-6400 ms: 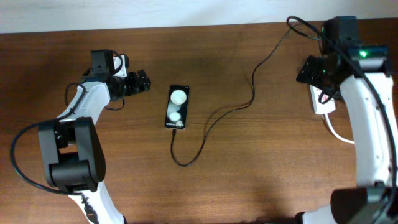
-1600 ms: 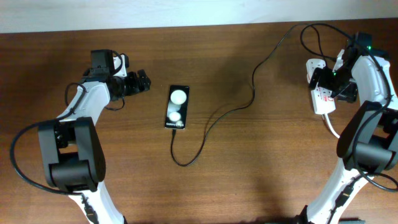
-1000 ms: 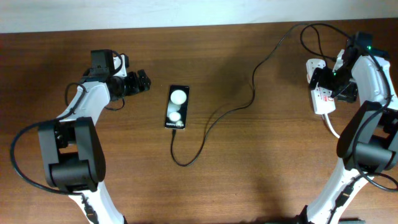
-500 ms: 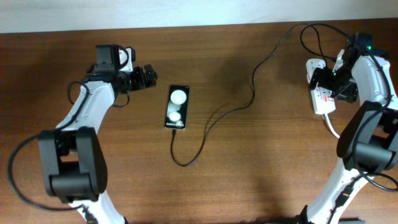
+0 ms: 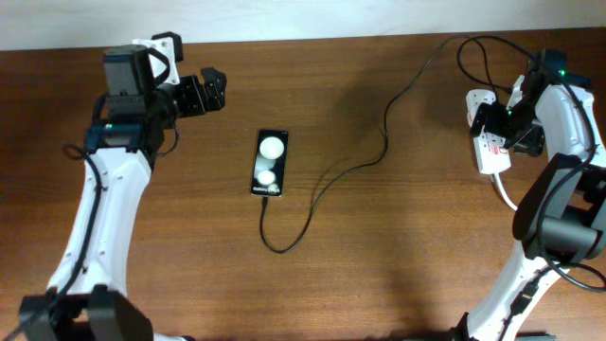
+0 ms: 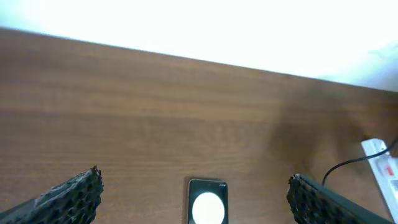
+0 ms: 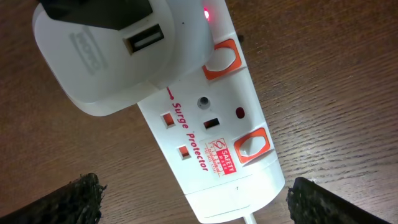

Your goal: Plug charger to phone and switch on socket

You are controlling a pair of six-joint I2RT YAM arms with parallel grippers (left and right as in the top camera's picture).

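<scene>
The black phone point(image 5: 269, 163) lies flat mid-table, its screen showing two white reflections; its top also shows in the left wrist view point(image 6: 207, 200). The thin black charger cable point(image 5: 379, 152) runs from the phone's near end, loops, and goes up to the white socket strip point(image 5: 489, 152) at the right. In the right wrist view the socket point(image 7: 211, 124) has a white plug adapter point(image 7: 106, 50), orange-red switches and a lit red light. My right gripper point(image 5: 507, 128) is open, its fingers point(image 7: 193, 199) either side of the strip's cord end. My left gripper point(image 5: 210, 90) is open and empty, up left of the phone.
A thick white cord point(image 5: 511, 201) leaves the strip toward the right edge. The table's far edge meets a white wall point(image 5: 284, 19). Bare wood lies between the phone and the strip and along the front.
My left arm has lifted, its gripper moving up and away from the phone. The right arm has moved down toward the strip; the phone, cable and socket have not moved.
</scene>
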